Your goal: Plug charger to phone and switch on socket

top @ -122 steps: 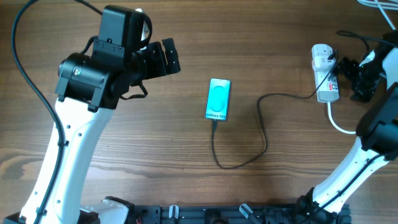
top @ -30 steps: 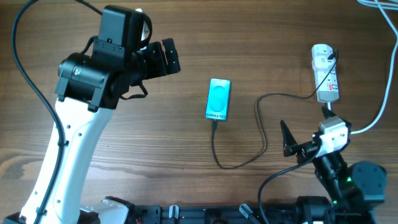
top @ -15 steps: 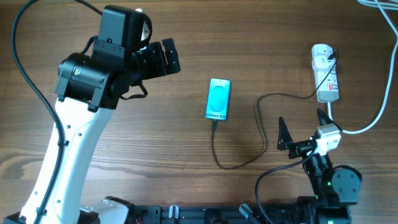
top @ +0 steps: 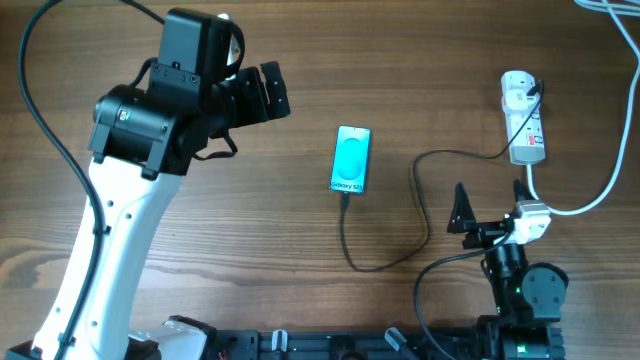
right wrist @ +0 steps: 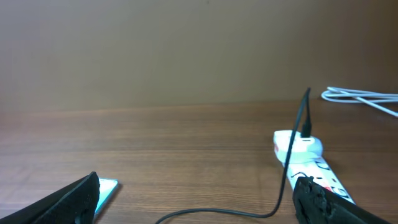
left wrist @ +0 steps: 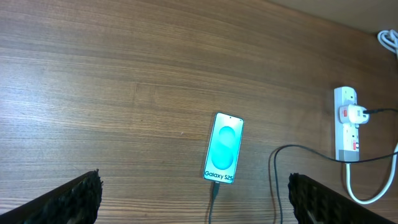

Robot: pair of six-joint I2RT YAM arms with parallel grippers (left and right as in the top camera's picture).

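The phone lies flat mid-table, its cyan screen lit; it also shows in the left wrist view and at the edge of the right wrist view. The charger cable runs from the phone's near short edge in a loop to the socket, where its far end is plugged in. The socket also shows in both wrist views. My left gripper is open and empty, high and left of the phone. My right gripper is open and empty, in front of the socket.
A white cord runs from the socket's near end to the right and up off the table; it also shows in the right wrist view. The robot bases and their black cables line the front edge.
My right arm has drawn back from the socket and risen to hang in front of it, fingers open. The left arm, phone and cable have not moved.
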